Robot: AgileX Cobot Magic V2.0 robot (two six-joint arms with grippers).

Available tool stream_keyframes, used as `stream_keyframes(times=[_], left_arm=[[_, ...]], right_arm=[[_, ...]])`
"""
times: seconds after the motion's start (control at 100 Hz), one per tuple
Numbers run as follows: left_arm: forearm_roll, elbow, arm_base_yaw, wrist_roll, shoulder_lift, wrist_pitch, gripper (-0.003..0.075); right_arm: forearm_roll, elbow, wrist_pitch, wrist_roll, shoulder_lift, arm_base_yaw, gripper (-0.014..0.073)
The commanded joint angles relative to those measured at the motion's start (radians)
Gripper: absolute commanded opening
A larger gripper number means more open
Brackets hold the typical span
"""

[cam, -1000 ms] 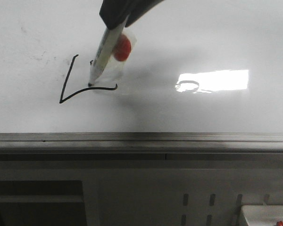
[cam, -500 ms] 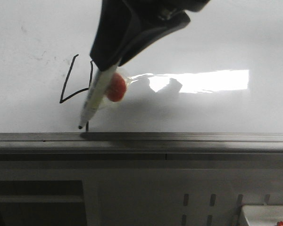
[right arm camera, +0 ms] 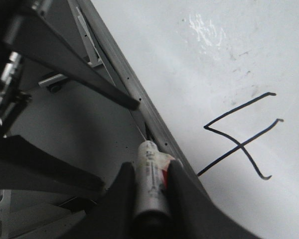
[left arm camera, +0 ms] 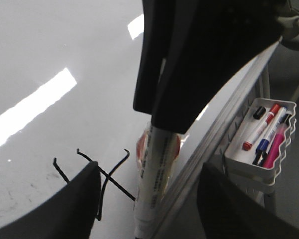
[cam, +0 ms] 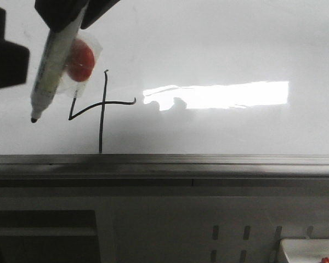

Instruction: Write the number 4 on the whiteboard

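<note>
The number 4 (cam: 101,109) stands in thin black line on the whiteboard (cam: 219,49), its stem reaching down to the grey ledge (cam: 208,160). It also shows in both wrist views, as the 4 (left arm camera: 107,174) and the 4 (right arm camera: 239,142). My right gripper (cam: 71,13) is shut on a white marker (cam: 52,68) with a red lump (cam: 80,59) taped to it. The marker's black tip sits left of the 4, with no ink under it. My left gripper (left arm camera: 148,194) is open, its fingers either side of the marker (left arm camera: 154,184) without touching it.
A white tray (left arm camera: 239,159) holding red, blue and pink markers hangs below the ledge on the robot's right. A corner of that tray (cam: 310,249) shows low in the front view. Grey cabinet panels fill the space under the board.
The marker finished the stem at the ledge, then moved up and to the left, off the line. The whole 4 now shows. My left gripper has appeared at the front view's left edge.
</note>
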Motion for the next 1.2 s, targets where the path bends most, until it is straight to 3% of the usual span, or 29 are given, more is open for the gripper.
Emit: stream_keyframes(times=[0.0, 0.1, 0.19, 0.31, 0.46, 0.94, 0.99, 1.03, 1.08, 1.1, 1.11, 1.15, 1.19], left_arm=[[-0.008, -0.031, 0.001, -0.011, 0.061, -0.106, 0.0386], [-0.031, -0.031, 0.005, -0.011, 0.114, -0.141, 0.0385], [-0.072, -0.031, 0.005, -0.011, 0.144, -0.142, 0.0340], [-0.085, -0.031, 0.005, -0.011, 0.166, -0.141, 0.0205], [-0.085, -0.031, 0.005, -0.011, 0.171, -0.129, -0.0018], [-0.085, -0.031, 0.005, -0.011, 0.171, -0.128, -0.0020], [-0.090, -0.031, 0.005, -0.011, 0.171, -0.128, -0.0020], [-0.095, -0.031, 0.005, -0.011, 0.171, -0.131, -0.0020], [-0.111, -0.031, 0.005, -0.011, 0.171, -0.133, -0.0020], [-0.115, -0.031, 0.005, -0.011, 0.171, -0.133, -0.0020], [-0.118, -0.031, 0.005, -0.011, 0.171, -0.133, -0.0020], [-0.132, -0.031, 0.005, -0.011, 0.171, -0.133, -0.0020], [-0.153, -0.031, 0.005, -0.011, 0.171, -0.129, -0.0020]], right_arm=[[-0.007, -0.036, -0.044, -0.002, -0.034, 0.006, -0.0066], [-0.007, -0.036, -0.028, -0.002, -0.034, 0.006, -0.0066], [-0.007, -0.036, -0.019, -0.002, -0.034, 0.006, -0.0066], [-0.007, -0.036, -0.019, -0.002, -0.034, 0.006, -0.0066], [-0.007, -0.036, -0.019, -0.002, -0.034, 0.006, -0.0066], [0.024, -0.036, -0.029, -0.002, -0.034, 0.006, -0.0052], [0.024, -0.036, -0.025, -0.002, -0.034, 0.006, 0.0006], [0.024, -0.036, -0.025, -0.002, -0.034, 0.006, 0.0103], [0.024, -0.036, -0.031, -0.002, -0.034, 0.006, 0.0267], [0.024, -0.036, -0.037, -0.002, -0.034, 0.006, 0.0373], [0.024, -0.036, -0.040, -0.002, -0.034, 0.006, 0.0373], [0.023, -0.038, -0.056, -0.002, -0.034, 0.003, 0.0550], [0.016, -0.042, -0.069, -0.002, -0.036, 0.001, 0.0654]])
